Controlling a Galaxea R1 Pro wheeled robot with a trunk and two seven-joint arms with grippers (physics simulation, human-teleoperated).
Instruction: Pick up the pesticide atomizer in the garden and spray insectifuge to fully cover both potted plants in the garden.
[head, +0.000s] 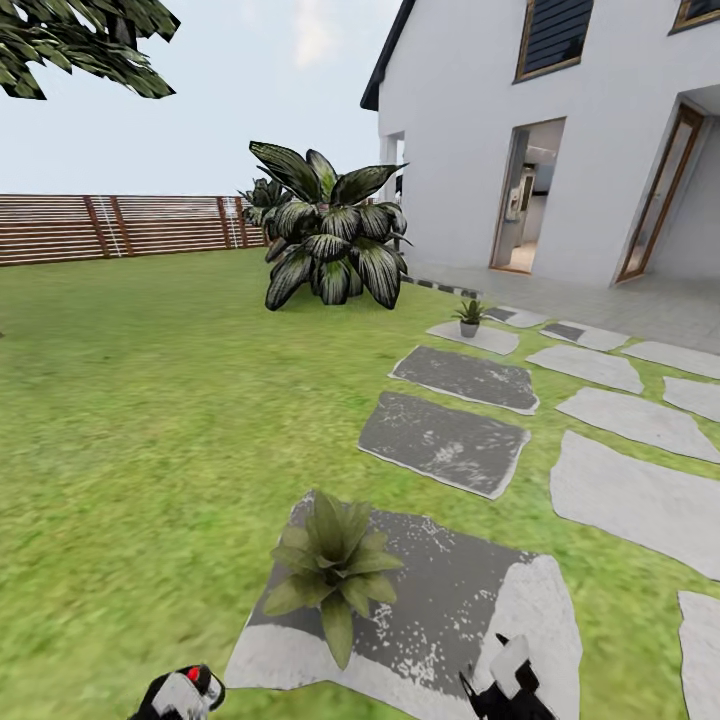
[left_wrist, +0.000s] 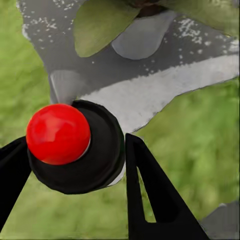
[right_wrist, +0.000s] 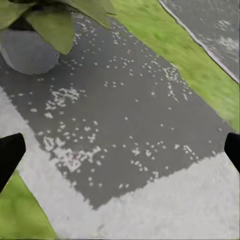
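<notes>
The near potted plant (head: 335, 565), a low rosette of pointed green leaves, stands on a dark grey stepping stone (head: 460, 590) just ahead of me. Its leaf (left_wrist: 100, 25) and grey pot (right_wrist: 27, 52) show in the wrist views. The second potted plant (head: 470, 317) stands far off on a pale stone near the house. My left gripper (head: 185, 692) (left_wrist: 75, 175) is shut on the pesticide atomizer (left_wrist: 100, 155), seen end-on as a round black body with a red knob. My right gripper (head: 505, 688) (right_wrist: 120, 150) hangs open over the stone, with nothing between its fingers.
Grey stepping stones (head: 445, 440) run across the lawn toward the white house (head: 560, 130) and its open doorways. A big striped-leaf plant (head: 330, 240) stands at the back. A brown slatted fence (head: 120, 225) closes the far side. Grass stretches to the left.
</notes>
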